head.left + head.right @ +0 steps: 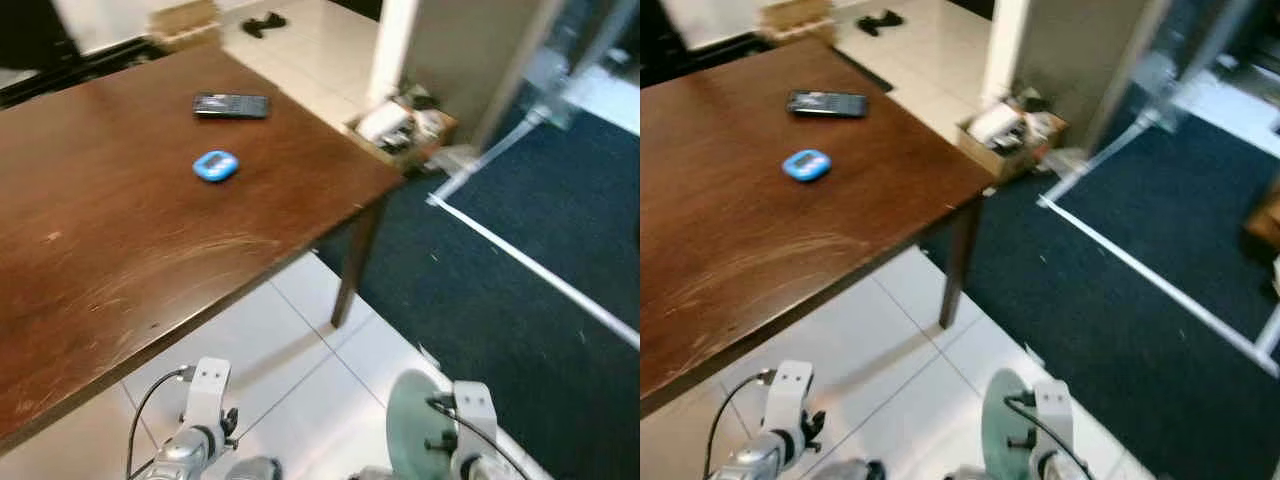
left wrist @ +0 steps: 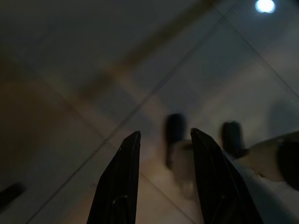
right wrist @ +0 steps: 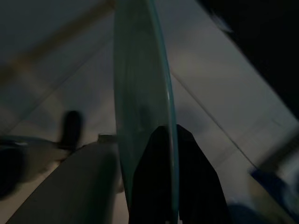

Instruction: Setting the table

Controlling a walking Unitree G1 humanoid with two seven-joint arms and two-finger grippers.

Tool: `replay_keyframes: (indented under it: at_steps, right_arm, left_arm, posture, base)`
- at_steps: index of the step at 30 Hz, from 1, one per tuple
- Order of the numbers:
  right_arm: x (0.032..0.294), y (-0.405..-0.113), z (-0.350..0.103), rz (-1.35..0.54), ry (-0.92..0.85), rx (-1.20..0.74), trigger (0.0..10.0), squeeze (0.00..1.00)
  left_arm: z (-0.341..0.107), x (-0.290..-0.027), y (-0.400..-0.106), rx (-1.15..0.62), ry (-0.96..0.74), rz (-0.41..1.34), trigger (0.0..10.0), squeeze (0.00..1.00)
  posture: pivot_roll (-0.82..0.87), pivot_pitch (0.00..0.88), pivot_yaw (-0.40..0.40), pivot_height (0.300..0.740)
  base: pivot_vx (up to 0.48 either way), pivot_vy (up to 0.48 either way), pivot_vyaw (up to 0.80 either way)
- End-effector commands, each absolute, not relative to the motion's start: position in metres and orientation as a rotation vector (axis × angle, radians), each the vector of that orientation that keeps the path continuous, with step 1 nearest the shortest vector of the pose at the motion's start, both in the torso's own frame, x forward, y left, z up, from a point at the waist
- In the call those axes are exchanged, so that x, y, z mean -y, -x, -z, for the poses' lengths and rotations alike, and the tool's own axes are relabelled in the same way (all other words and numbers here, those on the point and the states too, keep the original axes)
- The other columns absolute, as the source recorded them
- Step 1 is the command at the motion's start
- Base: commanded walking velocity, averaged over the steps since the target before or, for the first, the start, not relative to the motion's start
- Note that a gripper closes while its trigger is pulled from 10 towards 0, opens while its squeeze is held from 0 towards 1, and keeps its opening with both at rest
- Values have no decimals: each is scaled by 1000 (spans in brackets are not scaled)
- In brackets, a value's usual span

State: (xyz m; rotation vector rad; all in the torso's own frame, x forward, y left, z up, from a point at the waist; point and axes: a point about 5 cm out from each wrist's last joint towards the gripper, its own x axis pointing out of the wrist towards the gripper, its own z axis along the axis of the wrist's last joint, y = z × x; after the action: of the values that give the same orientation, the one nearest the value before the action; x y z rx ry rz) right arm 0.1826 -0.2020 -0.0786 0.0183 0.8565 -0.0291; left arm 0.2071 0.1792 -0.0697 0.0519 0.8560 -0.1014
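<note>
Robot stands off the near corner of the brown bench [image 1: 120,230], camera tilted and slightly blurred. Right gripper [image 3: 161,140] is clenched on the rim of a pale green glass plate [image 1: 410,425], held on edge and low at the robot's side, at about 5 o'clock in the head view and well short of the bench. In the right wrist view the plate runs up from between the jaws, one finger [image 3: 201,182] on either face. Left gripper [image 2: 163,140] hangs idle over the tiled floor [image 1: 300,330], jaws parted and holding nothing. On the bench lie a blue oval object [image 1: 215,166] and, beyond it at about 12 o'clock from it, a dark phone or remote [image 1: 231,105] (blur prevents telling which). Step in hand appears to be carrying the plate to the bench. Recommended practice: close in squarely on the near edge, raise the plate clear of that edge before reaching forward, turn it flat, and set it on the bare wood nearer than the blue object. An edge grip on glass is judged liable to slip.
</note>
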Motion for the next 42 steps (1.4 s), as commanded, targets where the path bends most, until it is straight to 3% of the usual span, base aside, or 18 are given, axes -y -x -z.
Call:
replay_keyframes:
  at_steps: [1, 36, 42]
  right_arm:
    - [204, -175, 82, 38, -22, -886, 10000, 0]
    - [202, -180, 80, 47, -16, -855, 10000, 0]
    - [204, -178, 80, 70, -23, -856, 10000, 0]
  left_arm:
    - [77, -179, -196, -909, -39, 89, 10000, 0]
    - [77, -185, -195, -942, -29, 95, 10000, 0]
    - [76, -184, -196, -936, -23, 95, 10000, 0]
  posture:
    - [47, 77, -2, 740]
    - [52, 65, 6, 740]
    - [52, 65, 6, 740]
  base:
    - [0, 0, 800]
    - [0, 0, 800]
    - [0, 0, 0]
